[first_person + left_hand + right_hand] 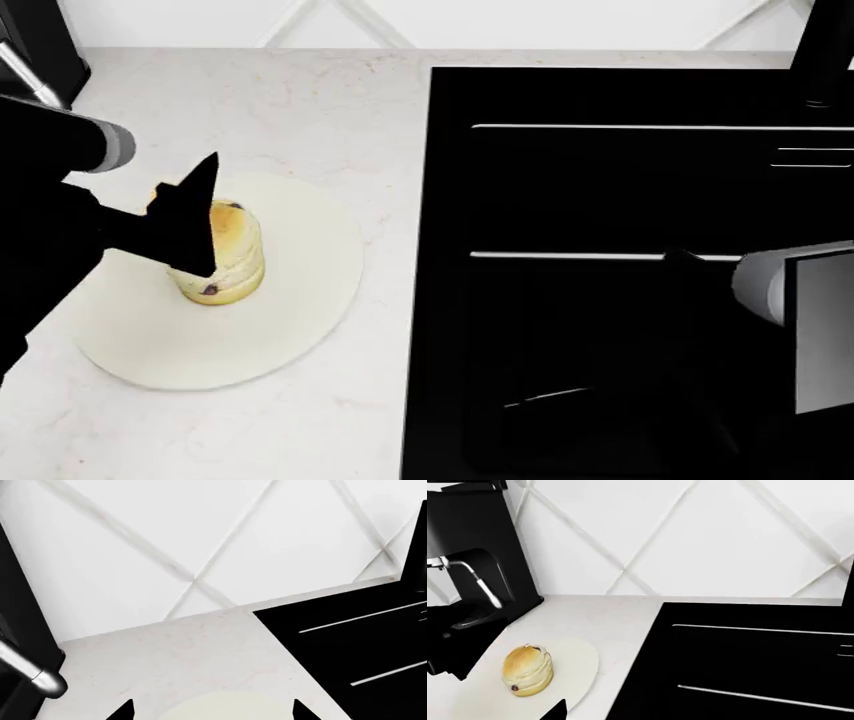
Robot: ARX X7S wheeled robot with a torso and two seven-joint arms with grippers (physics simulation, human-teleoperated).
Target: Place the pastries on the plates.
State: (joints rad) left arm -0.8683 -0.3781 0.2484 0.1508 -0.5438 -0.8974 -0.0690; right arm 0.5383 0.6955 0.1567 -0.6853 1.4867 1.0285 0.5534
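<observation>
A small pale-yellow bun (224, 258) with dark berry spots stands upright on a round off-white plate (287, 310) on the pale counter. It also shows in the right wrist view as the bun (527, 671) on the plate (577, 667), with nothing gripping it. My left gripper (187, 215) hangs just left of and above the bun. It is open, and only the plate's rim (227, 707) lies between its wide-apart fingertips (124, 712). My right gripper (640, 712) is over the black sink; one fingertip (554, 711) shows far out to the side, so it is open and empty.
A black sink (627, 280) with thin silver lines fills the right half of the counter. A black coffee machine (474, 545) with a metal wand (484, 585) stands at the back left. The white diagonal-tiled wall (200, 535) closes the back.
</observation>
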